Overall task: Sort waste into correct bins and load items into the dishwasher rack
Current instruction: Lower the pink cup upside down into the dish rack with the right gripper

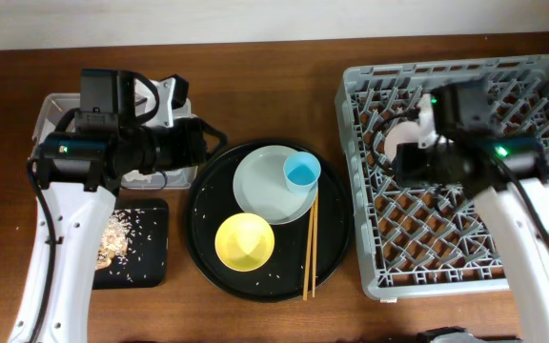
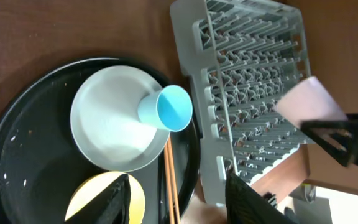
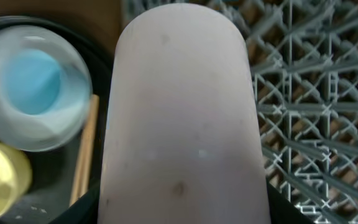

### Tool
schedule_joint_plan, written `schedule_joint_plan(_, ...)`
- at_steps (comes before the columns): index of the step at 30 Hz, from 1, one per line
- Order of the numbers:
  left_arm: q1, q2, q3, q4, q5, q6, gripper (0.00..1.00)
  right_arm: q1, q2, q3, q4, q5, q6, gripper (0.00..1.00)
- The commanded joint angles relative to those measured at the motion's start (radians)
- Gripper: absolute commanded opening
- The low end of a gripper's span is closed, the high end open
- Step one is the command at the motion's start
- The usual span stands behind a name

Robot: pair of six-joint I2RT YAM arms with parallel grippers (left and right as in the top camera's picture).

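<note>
From overhead, my right gripper (image 1: 416, 141) is pinched on the pink cup (image 1: 394, 143), which sticks out sideways from my fingers over the dishwasher rack (image 1: 541, 71), above its far-left rows of pegs. My left gripper (image 1: 203, 143) hangs at the edge of the round black tray (image 1: 203, 257). The blue cup (image 1: 301, 171), plate (image 1: 260, 186), yellow bowl (image 1: 245, 240) and chopsticks (image 1: 310, 248) lie just beyond and below it.

Through my left wrist camera, the two left fingers stand spread with nothing between them. The blue cup (image 2: 169, 109) lies ahead of them, upright on the plate (image 2: 104, 124). Far ahead, the pink cup (image 2: 309, 102) shows in the right gripper's dark jaws, above the rack (image 2: 241, 74) and not yet touching the pegs.

Through my right wrist camera, the pink cup (image 3: 182, 112) fills the middle, so I cannot see my own fingertips or the cup's mouth. The rack lattice (image 3: 316, 93) sits beneath and to the right of it.

To place it well, I judge I should turn the cup mouth-down and centre it over a gap between pegs rather than on a tip. I would lower until it seats, and only then spread my fingers. Letting go too high risks it toppling or bouncing out over the rack's near wall.
</note>
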Motion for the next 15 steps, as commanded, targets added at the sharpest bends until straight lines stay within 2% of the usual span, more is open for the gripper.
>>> schedule_joint_plan(1, 0.003, -0.002, 0.002, -0.042, -0.070, 0.006, 0.53, 0.002, 0.097, 0.011, -0.022, 0.045, 0.018, 0.39)
schedule_joint_plan(7, 0.003, -0.002, 0.002, -0.056, -0.082, 0.005, 0.55, 0.003, 0.208, 0.010, -0.067, 0.042, 0.017, 0.39)
schedule_joint_plan(15, 0.003, -0.002, 0.002, -0.061, -0.082, 0.006, 0.55, 0.003, 0.224, 0.001, -0.055, 0.039, 0.018, 0.38)
